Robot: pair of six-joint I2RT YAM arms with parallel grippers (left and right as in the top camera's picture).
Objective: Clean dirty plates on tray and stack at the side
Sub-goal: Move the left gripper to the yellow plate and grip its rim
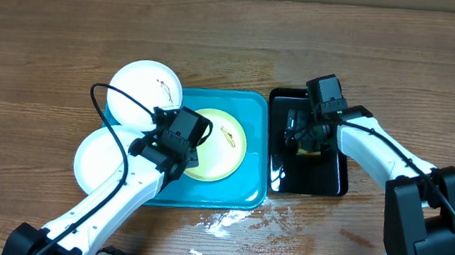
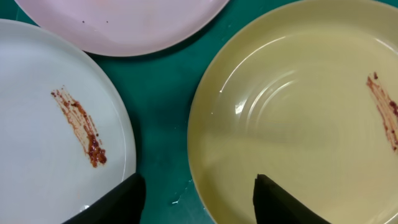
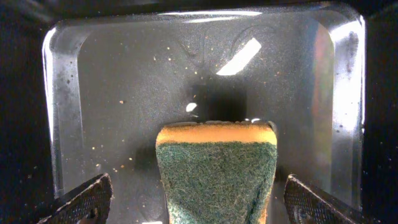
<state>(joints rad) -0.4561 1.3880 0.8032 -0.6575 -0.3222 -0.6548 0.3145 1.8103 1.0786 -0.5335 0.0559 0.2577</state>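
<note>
Yellow-green plate (image 2: 298, 118) is right under my left gripper (image 2: 199, 199). The fingers are spread with nothing held, and the plate's rim sits between them. It lies in the turquoise tray (image 1: 251, 184), brown smear on it. One white plate (image 1: 145, 94) overhangs the tray's far-left corner, the other white plate (image 1: 100, 164) its left edge. My right gripper (image 3: 199, 202) hangs wide open either side of the sponge (image 3: 214, 168) in the black tray (image 3: 112, 93).

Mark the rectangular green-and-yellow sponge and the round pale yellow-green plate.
Rectangular green-and-yellow sponge (image 3: 216, 180): right wrist view, green scouring face.
Round pale yellow-green plate (image 2: 292, 112): left wrist view, bare middle.
</note>
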